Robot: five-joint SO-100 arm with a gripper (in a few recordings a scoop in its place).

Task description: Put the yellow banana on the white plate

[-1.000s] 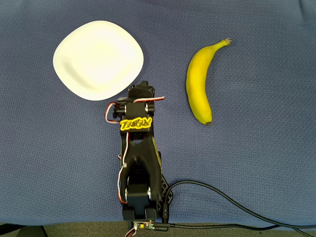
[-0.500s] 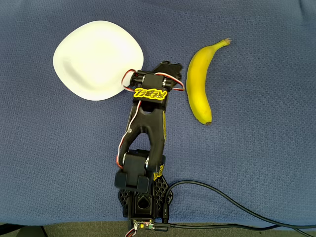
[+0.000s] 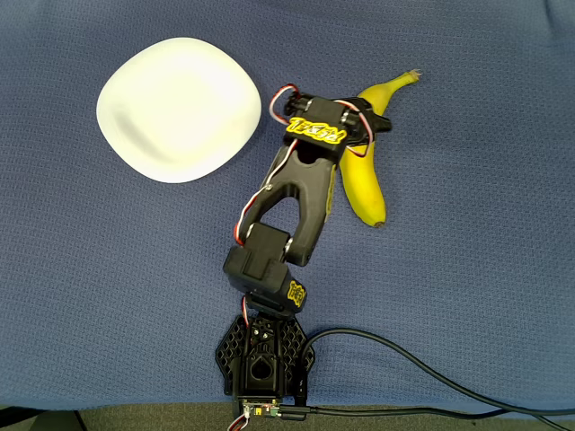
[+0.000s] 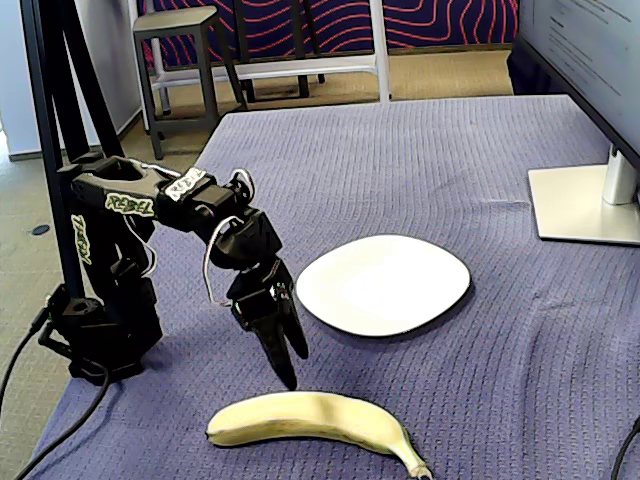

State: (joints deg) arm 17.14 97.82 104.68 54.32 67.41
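Observation:
The yellow banana [image 3: 361, 184] lies on the blue cloth at the right in the overhead view, stem end up; in the fixed view the banana [image 4: 310, 418] lies near the front edge. The white plate [image 3: 178, 108] is bare at the upper left, and the same plate [image 4: 385, 283] sits mid-table in the fixed view. My gripper [image 4: 288, 375] points down just above the banana's left part, its fingers apart and holding nothing. From overhead, the arm's wrist [image 3: 325, 130] covers the banana's upper middle and a finger sticks out to the right past it.
The arm's base [image 3: 265, 359] stands at the front edge with a black cable [image 3: 431, 377] trailing right. A monitor stand [image 4: 585, 205] sits at the far right of the table. A stool [image 4: 185, 50] and black stand legs [image 4: 60, 100] are beyond the table.
The arm swung right, from beside the plate's lower right edge to over the banana, and reached further out. Banana and plate have not moved.

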